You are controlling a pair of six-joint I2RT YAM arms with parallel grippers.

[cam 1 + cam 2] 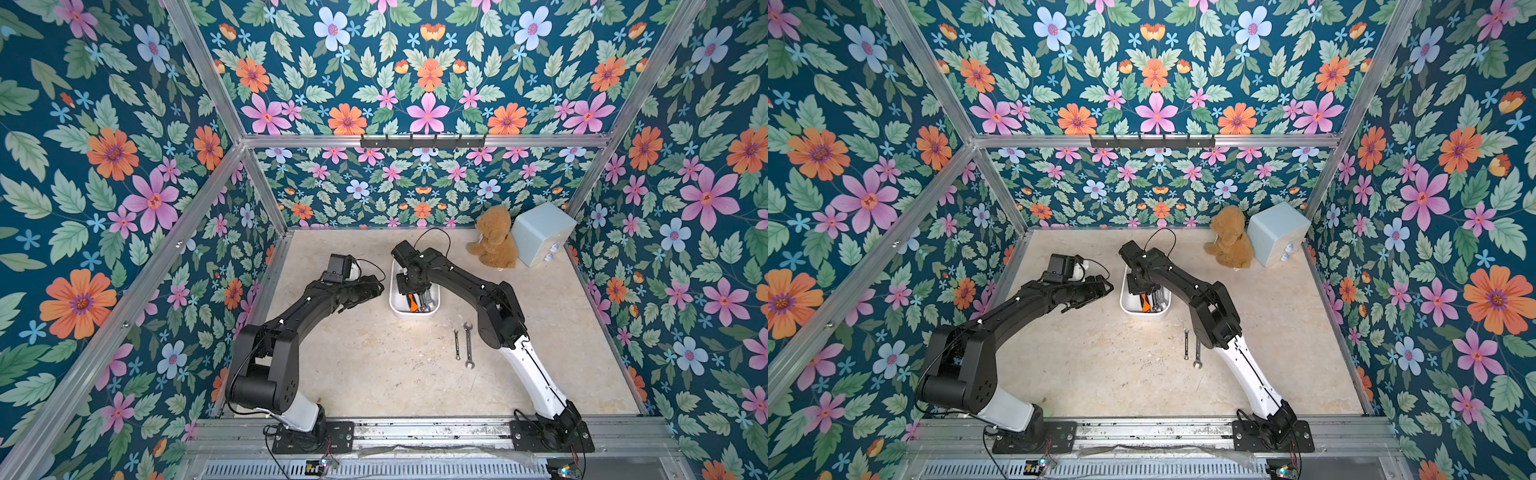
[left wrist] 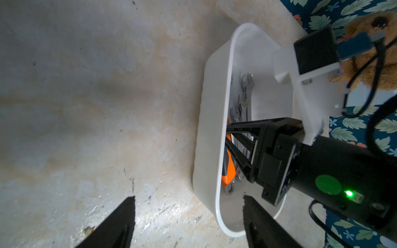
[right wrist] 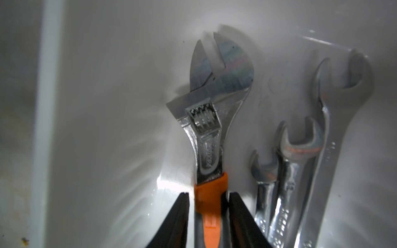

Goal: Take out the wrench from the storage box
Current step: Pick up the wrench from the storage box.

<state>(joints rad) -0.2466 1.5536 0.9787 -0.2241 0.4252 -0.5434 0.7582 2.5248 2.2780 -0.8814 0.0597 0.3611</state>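
Observation:
The white storage box (image 1: 413,316) (image 1: 1142,315) stands mid-table. In it lies an adjustable wrench (image 3: 214,96) with an orange handle (image 2: 227,171), beside several plain steel wrenches (image 3: 296,150) (image 2: 247,85). My right gripper (image 3: 207,194) reaches down into the box (image 3: 107,107). Its jaws straddle the orange handle, with a thin gap showing on one side, so it is open. My left gripper (image 2: 188,197) (image 1: 376,291) hovers open at the box's left side, with the box's end wall (image 2: 212,128) seen between its fingers and nothing held.
Two steel wrenches (image 1: 457,344) (image 1: 468,345) lie on the table in front of the box, near the right arm. A brown teddy bear (image 1: 494,243) and a pale blue cube box (image 1: 540,232) sit at the back right corner. Floral walls enclose the table.

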